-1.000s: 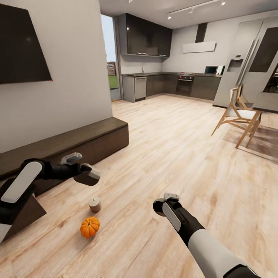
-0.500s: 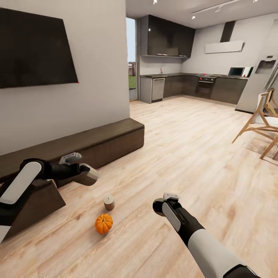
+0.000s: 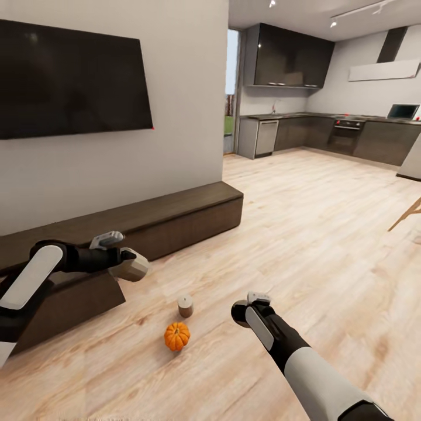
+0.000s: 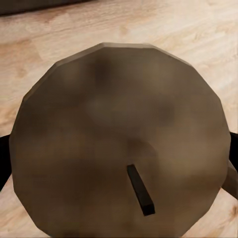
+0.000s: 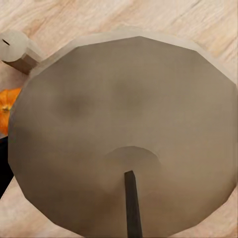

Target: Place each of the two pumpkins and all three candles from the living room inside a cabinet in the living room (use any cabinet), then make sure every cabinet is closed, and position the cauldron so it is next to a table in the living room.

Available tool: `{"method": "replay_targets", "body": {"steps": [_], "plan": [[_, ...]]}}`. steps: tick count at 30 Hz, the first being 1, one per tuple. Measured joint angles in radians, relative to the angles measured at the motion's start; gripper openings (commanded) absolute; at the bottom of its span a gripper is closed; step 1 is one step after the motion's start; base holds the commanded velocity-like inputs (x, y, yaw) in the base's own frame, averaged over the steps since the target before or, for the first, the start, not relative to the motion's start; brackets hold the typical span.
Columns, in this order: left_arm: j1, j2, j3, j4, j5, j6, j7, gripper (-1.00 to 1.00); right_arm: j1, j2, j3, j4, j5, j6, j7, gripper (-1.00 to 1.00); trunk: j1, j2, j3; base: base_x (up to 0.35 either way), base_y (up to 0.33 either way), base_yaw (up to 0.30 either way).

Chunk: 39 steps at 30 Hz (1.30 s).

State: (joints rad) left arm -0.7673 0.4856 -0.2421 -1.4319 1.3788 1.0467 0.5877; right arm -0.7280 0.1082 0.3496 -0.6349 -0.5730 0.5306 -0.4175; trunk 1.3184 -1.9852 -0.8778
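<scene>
— Holding what? A candle in the left gripper, another candle in the right gripper.

— Anything else? One more candle and a pumpkin on the wood floor, just beside each other, near the long dark cabinet.

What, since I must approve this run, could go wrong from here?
The left pincer and right pincer each seem to carry a candle; a loose grip could drop one. The floor candle and pumpkin sit close ahead; the base might knock them.
</scene>
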Motion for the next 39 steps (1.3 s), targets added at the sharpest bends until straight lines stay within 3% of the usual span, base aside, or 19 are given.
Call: {"method": "replay_targets", "body": {"steps": [39], "plan": [[0.0,0.0,0.0,0.0,0.0,0.0,0.004,-1.0,0.0,0.002,0.002,0.0,0.0,0.0,0.0,-1.0,-0.15,0.273,0.122,0.0,0.0,0.284]]}}
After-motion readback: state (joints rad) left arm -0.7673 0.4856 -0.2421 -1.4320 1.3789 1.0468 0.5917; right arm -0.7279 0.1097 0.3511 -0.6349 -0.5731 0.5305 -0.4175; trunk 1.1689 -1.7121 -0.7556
